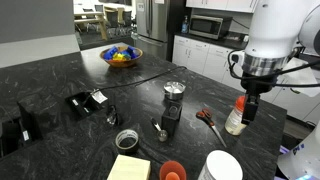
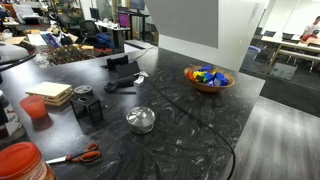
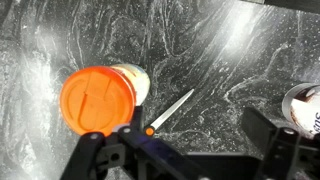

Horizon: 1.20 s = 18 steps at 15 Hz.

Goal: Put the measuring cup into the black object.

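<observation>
Pincer: my pincer (image 1: pixel 250 108) is spread apart and empty, hanging over the bottle (image 3: pixel 100 100).
Cup: the cup (image 1: pixel 157 128) lies on the counter (image 1: pixel 60 75), just beside the holder (image 1: pixel 172 110), on its camera side.
Bearing: well apart from me, beyond the scissors (image 1: pixel 208 118); my wrist view misses it.
Axis: the handle seems to point away from the camera; too small to be sure.
Reach: I judge a long sideways travel comes first, then lining my fingers across that handle.
</observation>
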{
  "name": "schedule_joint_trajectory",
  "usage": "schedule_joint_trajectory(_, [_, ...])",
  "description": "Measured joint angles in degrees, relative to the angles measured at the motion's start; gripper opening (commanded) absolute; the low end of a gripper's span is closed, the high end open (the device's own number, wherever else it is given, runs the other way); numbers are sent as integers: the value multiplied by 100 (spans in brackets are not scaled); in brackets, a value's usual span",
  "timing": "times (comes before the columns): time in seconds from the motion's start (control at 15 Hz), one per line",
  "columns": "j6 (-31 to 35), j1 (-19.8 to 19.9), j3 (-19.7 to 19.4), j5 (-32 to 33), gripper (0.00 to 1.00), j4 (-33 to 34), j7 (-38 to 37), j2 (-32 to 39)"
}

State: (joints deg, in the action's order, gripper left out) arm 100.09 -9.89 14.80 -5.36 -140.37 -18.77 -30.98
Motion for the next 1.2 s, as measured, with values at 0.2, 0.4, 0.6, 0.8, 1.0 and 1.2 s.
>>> schedule_joint_trajectory(0.2, [2, -4, 0, 0, 100, 0, 0, 3])
schedule_joint_trajectory(0.4, [2, -43, 0, 9, 100, 0, 11, 25])
schedule_joint_trajectory(0.6, [2, -44, 0, 10, 100, 0, 14, 27])
schedule_joint_trajectory(0.8, [2, -44, 0, 11, 100, 1, 14, 27])
schedule_joint_trajectory(1.0, [152, -38, 0, 8, 100, 17, -111, 49])
schedule_joint_trajectory(1.2, [697, -25, 5, -9, 100, 236, -575, 390])
